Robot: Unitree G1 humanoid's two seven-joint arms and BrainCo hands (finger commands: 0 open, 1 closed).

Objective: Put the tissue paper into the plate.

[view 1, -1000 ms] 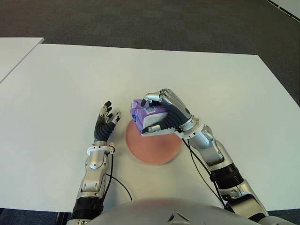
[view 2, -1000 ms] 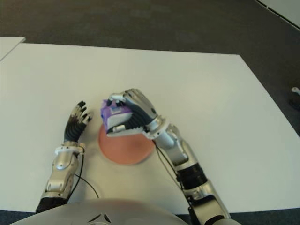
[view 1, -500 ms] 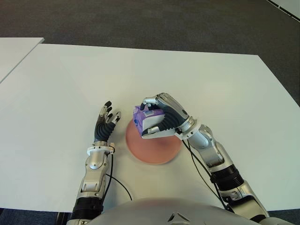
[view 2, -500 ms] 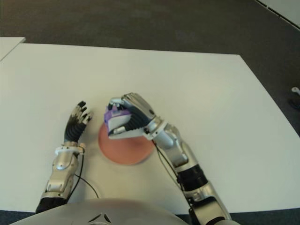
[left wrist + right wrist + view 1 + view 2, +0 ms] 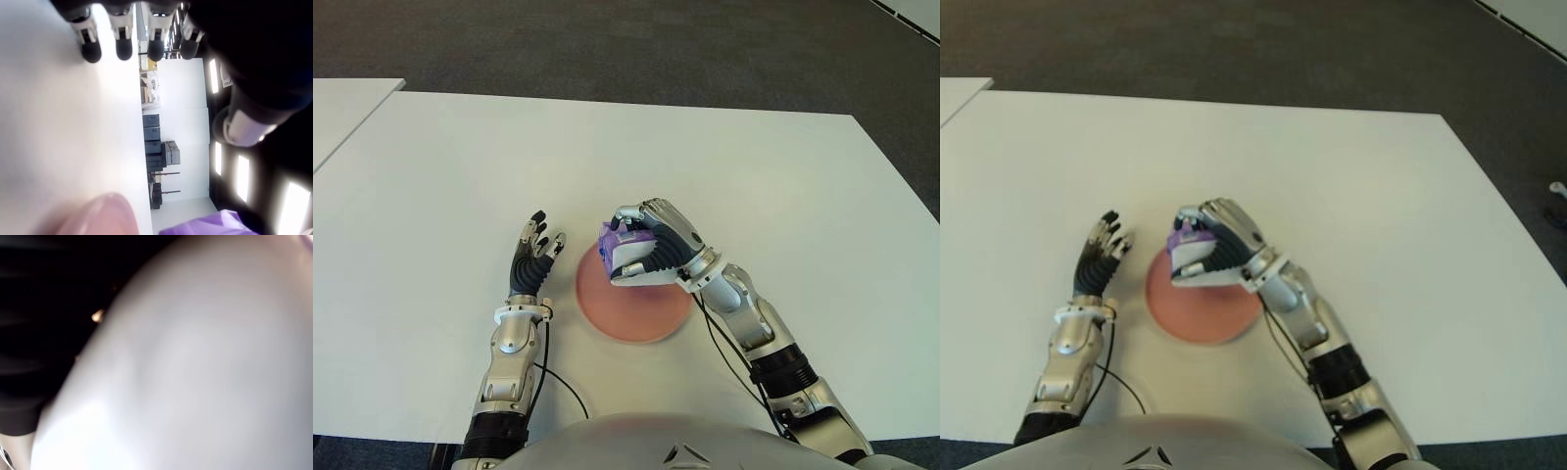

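We have the white counter (image 5: 754,166) before us, with the pink plate (image 5: 631,308) near its middle. Our right hand (image 5: 656,253) is curled tight around the purple tissue pack (image 5: 619,242), and over the last second it has sunk lower and drawn in toward the plate's far edge. The pack now sits low over that rim, though we cannot tell if it touches. We judge the release is close. Our left hand (image 5: 534,257) shows just left of the plate, fingers straight, holding nothing.
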